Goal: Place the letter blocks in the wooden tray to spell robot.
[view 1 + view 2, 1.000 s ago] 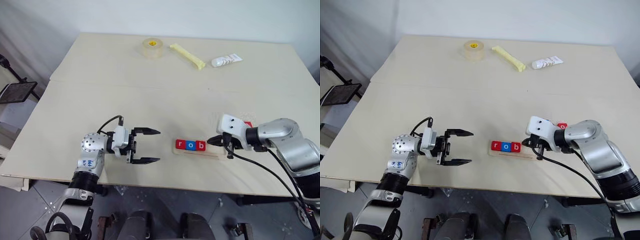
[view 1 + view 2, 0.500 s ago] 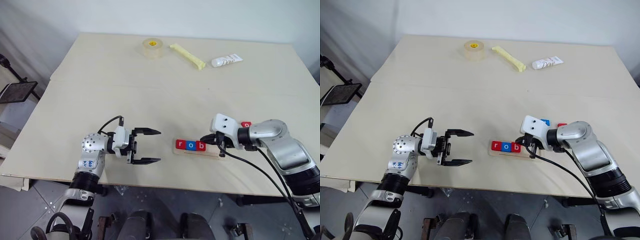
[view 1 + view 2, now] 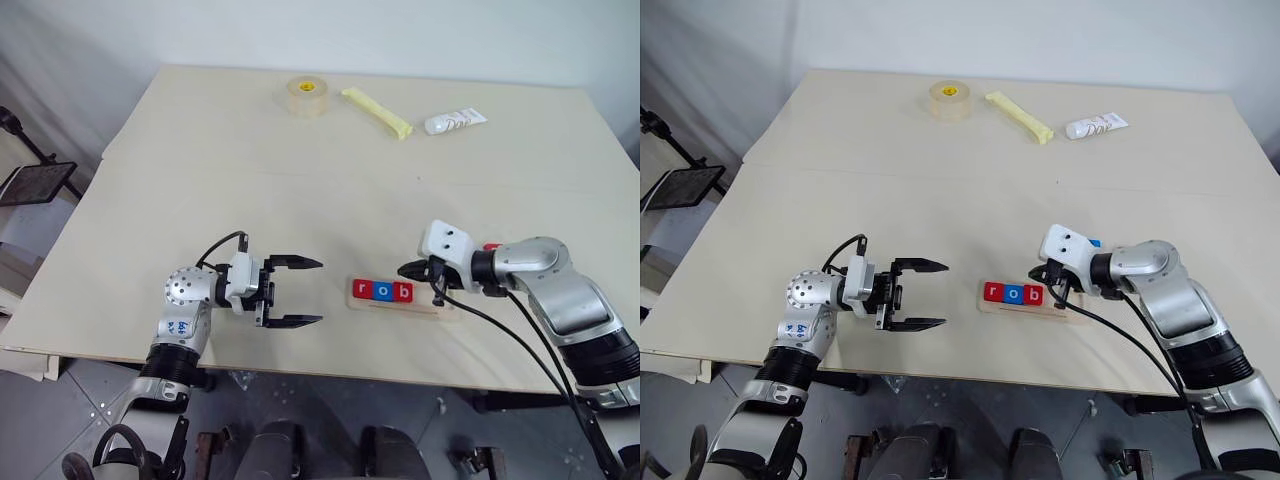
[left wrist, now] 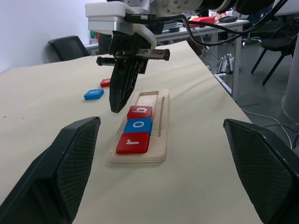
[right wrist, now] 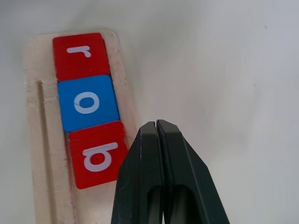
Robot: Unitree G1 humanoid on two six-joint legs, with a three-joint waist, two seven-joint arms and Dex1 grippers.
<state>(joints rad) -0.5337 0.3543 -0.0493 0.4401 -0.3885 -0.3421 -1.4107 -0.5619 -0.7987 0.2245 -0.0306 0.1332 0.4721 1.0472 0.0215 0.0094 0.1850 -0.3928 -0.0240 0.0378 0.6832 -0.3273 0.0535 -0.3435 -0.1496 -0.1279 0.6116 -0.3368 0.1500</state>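
Fingers of the right gripper (image 5: 156,135) are pressed together on nothing, tip beside the red b block (image 5: 96,154); the left gripper (image 3: 298,291) is spread wide and empty. On the table (image 3: 250,190), r, o, b are seated in the wooden tray (image 4: 161,135). Probably the b is being nudged square; a light push is advised. A loose blue block (image 4: 94,94) and red block (image 4: 105,82) are seen from the left wrist.

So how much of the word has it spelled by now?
Three of five. The red r, blue o and red b tiles sit side by side in the pale wooden tray. Nothing is being carried: the right gripper is shut and empty, its tip beside the b, and the left gripper is open. A blue tile and a red tile still lie on the table beyond the tray.
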